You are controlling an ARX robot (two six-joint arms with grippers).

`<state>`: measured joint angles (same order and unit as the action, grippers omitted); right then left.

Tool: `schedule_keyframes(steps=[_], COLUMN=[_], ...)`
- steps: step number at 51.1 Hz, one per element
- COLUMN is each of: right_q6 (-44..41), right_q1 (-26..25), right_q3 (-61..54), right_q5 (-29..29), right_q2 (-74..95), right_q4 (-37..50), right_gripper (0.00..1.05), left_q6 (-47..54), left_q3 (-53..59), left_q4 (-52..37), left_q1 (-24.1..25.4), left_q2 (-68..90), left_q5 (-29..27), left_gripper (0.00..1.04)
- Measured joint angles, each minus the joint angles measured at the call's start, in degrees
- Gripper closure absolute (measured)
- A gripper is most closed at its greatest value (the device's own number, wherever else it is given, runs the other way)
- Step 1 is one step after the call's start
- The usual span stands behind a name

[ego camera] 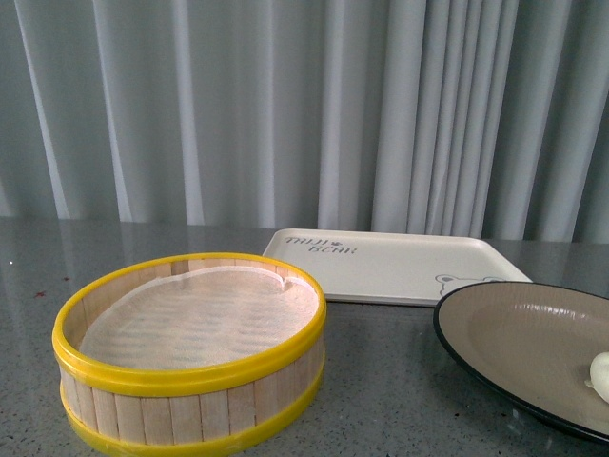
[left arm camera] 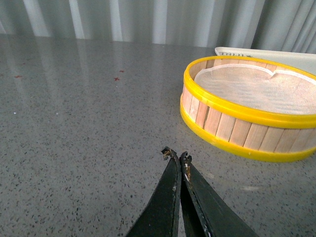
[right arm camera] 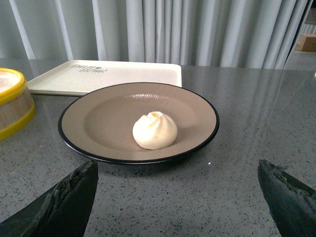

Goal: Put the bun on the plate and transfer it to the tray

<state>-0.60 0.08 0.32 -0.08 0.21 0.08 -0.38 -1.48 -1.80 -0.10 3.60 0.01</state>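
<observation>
The cream-white bun [right arm camera: 155, 130] sits inside the beige plate [right arm camera: 98, 116] with the black rim, on the grey table. In the front view the plate [ego camera: 519, 333] is at the right edge and only a sliver of the bun [ego camera: 600, 373] shows. The cream tray [ego camera: 400, 267] with grey lettering and a bear face lies behind the plate; it also shows in the right wrist view [right arm camera: 113, 74]. My right gripper [right arm camera: 177, 190] is open and empty, just short of the plate's near rim. My left gripper [left arm camera: 176, 155] is shut and empty over bare table, beside the steamer basket.
A round wooden steamer basket [ego camera: 190, 347] with yellow rims and a white liner stands at the left front; it holds nothing and also shows in the left wrist view [left arm camera: 249, 106]. Grey curtains hang behind the table.
</observation>
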Motion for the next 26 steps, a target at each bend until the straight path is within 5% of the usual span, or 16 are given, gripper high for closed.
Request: schedule_keyframes(steps=[26], right_q6=[0.0], right_q1=[0.0], right_q3=[0.0], right_q5=[0.0], right_q2=[0.0], right_q4=[0.0], right_gripper=[0.09], left_q6=[0.0], left_q3=[0.0], left_q4=[1.8], left_q1=[0.0], left_q2=[-3.4], left_q5=[0.0], left_gripper=[0.95])
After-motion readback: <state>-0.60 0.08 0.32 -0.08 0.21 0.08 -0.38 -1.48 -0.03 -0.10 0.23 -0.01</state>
